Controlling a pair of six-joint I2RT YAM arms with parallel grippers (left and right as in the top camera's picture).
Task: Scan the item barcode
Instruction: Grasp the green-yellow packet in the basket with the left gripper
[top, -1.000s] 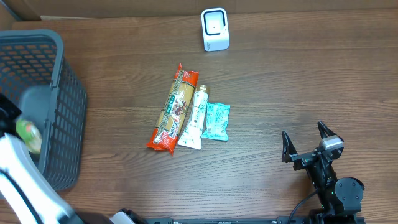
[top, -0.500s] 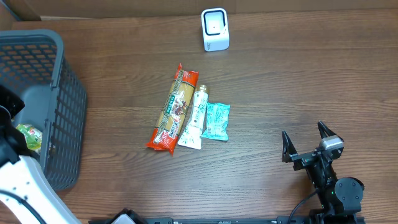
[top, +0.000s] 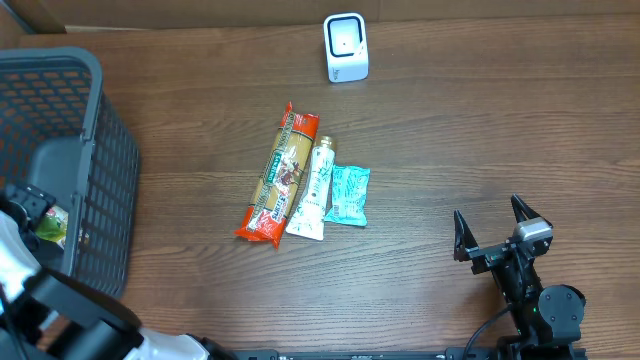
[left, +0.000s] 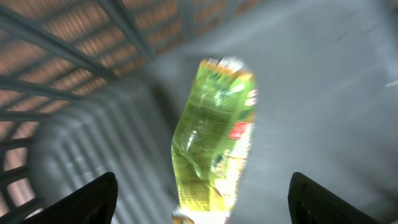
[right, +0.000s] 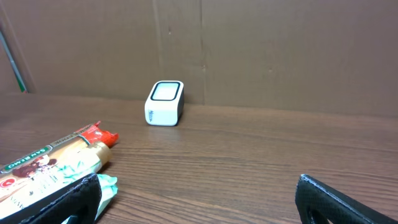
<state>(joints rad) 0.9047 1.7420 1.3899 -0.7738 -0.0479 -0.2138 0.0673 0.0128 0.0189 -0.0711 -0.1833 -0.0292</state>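
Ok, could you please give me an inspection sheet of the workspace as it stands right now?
Surface: brown wooden table.
Job's things: white scanner at the far edge; red pasta packet, white tube and teal sachet side by side mid-table; green packet inside the grey basket.
Clutter: nothing seen.
Grippers: left gripper open over the green packet, not gripping it; right gripper open and empty at the near edge.
Cables: thin dark cable by the right arm's base.
Surroundings: cardboard wall behind the table.
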